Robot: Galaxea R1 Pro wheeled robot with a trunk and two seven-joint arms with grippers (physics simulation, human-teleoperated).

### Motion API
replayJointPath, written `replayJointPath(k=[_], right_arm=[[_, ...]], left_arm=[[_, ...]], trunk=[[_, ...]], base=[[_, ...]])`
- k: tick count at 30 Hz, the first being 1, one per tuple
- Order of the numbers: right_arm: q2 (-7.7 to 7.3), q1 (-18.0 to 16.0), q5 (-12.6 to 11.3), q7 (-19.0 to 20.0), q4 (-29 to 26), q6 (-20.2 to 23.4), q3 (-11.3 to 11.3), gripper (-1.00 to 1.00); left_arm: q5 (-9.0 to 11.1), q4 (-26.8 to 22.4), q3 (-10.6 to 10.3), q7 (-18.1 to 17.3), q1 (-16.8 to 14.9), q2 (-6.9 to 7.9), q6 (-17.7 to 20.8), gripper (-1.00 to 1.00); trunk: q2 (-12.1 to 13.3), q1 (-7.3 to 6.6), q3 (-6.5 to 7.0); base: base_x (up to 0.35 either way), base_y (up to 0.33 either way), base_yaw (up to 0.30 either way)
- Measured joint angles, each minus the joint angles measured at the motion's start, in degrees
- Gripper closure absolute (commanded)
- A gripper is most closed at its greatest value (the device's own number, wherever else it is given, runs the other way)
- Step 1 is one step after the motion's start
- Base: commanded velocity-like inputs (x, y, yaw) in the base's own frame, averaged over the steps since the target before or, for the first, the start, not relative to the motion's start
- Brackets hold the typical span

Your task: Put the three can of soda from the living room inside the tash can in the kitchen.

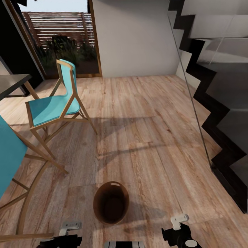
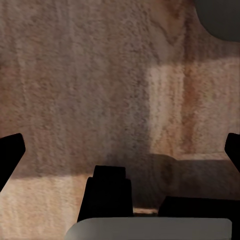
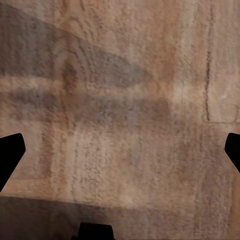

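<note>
On the wood floor (image 1: 144,137), just ahead of the robot:
Tash can: brown round bin (image 1: 111,202), upright, dark inside, standing between the two arms.
Left gripper (image 2: 120,150): fingers spread wide, nothing between them, floor planks below.
Right gripper (image 3: 120,150): fingers spread wide, nothing held, over shadowed floor.
Chair: turquoise seat, wooden frame (image 1: 55,103), to the left of the bin, well apart.
Staircase: black zigzag edge (image 1: 213,103), at right.
Glass door: wood-framed (image 1: 62,38), far left.
</note>
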Motion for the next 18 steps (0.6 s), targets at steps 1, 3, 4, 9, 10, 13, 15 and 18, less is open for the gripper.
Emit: replayJointPath(k=[1,3,4,9,10,13,15,18], right_arm=[[-0.01,0.0,0.0,0.0,0.0,0.0,0.0,-1.0],[-0.02,0.0,0.0,0.0,0.0,0.0,0.0,-1.0],[-0.02,0.0,0.0,0.0,0.0,0.0,0.0,-1.0],[0.08,0.0,0.0,0.0,-0.1,0.0,0.2,-1.0],[0.08,0.0,0.0,0.0,-0.4,0.1,0.1,-1.0],[0.14,0.0,0.0,0.0,-2.6,0.9,0.2,-1.0],[0.28,0.0,0.0,0.0,-4.6,1.9,0.3,-1.0],[0.38,0.0,0.0,0.0,-6.6,3.8,1.0,-1.0]], left_arm=[[0.0,0.0,0.0,0.0,0.0,0.01,0.0,-1.0],[0.0,0.0,0.0,0.0,0.0,0.02,-0.1,-1.0],[0.0,0.0,0.0,0.0,0.0,0.02,-0.1,-1.0],[0.0,-0.2,0.1,0.0,0.0,0.04,-0.2,-1.0],[0.0,-0.2,0.1,0.0,0.0,0.07,-0.3,-1.0],[-0.1,-0.9,0.2,0.2,0.0,0.25,-0.4,-1.0],[-0.1,-1.8,0.3,0.2,0.0,0.42,-0.7,-1.0],[-0.2,-2.4,0.3,0.1,0.0,0.57,-1.6,-1.0]], trunk=[[-0.4,0.22,-0.18],[-1.2,0.66,-0.54],[-1.6,0.88,-0.72],[-1.6,0.88,-0.72],[-1.6,0.88,-0.72],[-1.6,0.88,-0.72],[-1.6,0.88,-0.72],[-1.6,0.88,-0.72]], base=[[0.0,0.0,0.0],[0.0,0.0,0.0],[0.0,0.0,0.0],[0.0,0.0,0.0],[0.0,0.0,0.0],[0.0,0.0,0.0],[0.0,0.0,0.0],[0.0,0.0,0.0]])
